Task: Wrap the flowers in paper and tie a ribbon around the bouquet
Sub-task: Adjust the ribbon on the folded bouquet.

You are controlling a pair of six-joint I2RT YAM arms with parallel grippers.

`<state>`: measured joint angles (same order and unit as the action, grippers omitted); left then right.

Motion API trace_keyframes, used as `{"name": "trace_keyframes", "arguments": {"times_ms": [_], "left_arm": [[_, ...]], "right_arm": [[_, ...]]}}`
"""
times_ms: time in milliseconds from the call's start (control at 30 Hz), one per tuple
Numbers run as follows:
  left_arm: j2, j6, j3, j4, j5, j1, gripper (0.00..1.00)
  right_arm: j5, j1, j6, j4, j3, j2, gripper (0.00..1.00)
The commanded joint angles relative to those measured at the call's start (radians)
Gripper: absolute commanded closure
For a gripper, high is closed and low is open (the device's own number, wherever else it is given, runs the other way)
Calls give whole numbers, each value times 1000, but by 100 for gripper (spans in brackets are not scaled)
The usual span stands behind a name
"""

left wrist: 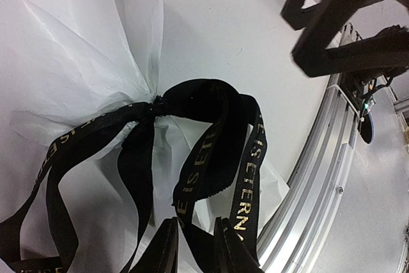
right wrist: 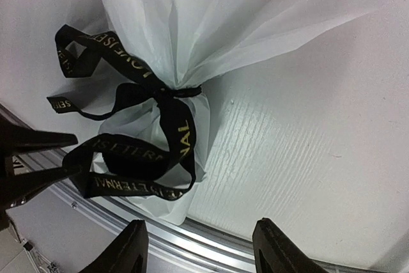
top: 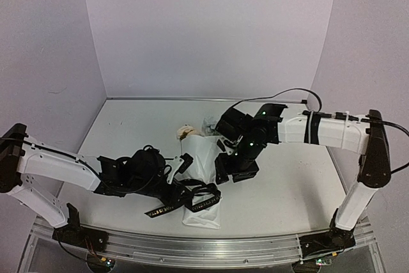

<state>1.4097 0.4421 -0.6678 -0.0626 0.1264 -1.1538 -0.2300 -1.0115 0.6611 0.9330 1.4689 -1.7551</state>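
The bouquet lies mid-table, a cone of white paper (top: 198,158) with its narrow end toward the front. Cream and pale blue flowers (top: 188,132) poke out of the far, wide end. A black ribbon (top: 202,198) with gold lettering is knotted round the narrow part, and its loops and tails spread over the paper (left wrist: 83,62). My left gripper (left wrist: 196,225) sits low beside the knot with one ribbon (left wrist: 204,107) tail pinched between its close-set fingers. My right gripper (right wrist: 201,225) hovers open to the right of the bouquet, nothing between its fingers, looking down on paper (right wrist: 211,11) and ribbon (right wrist: 172,126).
An aluminium rail (top: 192,247) runs along the table's front edge, just past the cone's narrow end. My right gripper's dark fingers (left wrist: 332,17) hang at the top right of the left wrist view. White walls enclose the back and both sides.
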Motion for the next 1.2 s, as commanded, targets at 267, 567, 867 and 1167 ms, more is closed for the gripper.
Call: {"name": "trace_keyframes", "arguments": {"times_ms": [267,567,867,1167], "left_arm": [[-6,-10,-30,-5,7,-4,91],[-12,-8,-20,-9,7,-4,97],[-21,-7,-15,-7,6,-5,99],[-58,6,15,15,-14,-4,100]], "right_arm": [[-52,-23,-8,-35,90,-129,57],[-53,-24,2,-46,77,-148,66],[-34,-24,-2,-56,86,-180,72],[64,-24,-50,-57,28,-113,89]]}}
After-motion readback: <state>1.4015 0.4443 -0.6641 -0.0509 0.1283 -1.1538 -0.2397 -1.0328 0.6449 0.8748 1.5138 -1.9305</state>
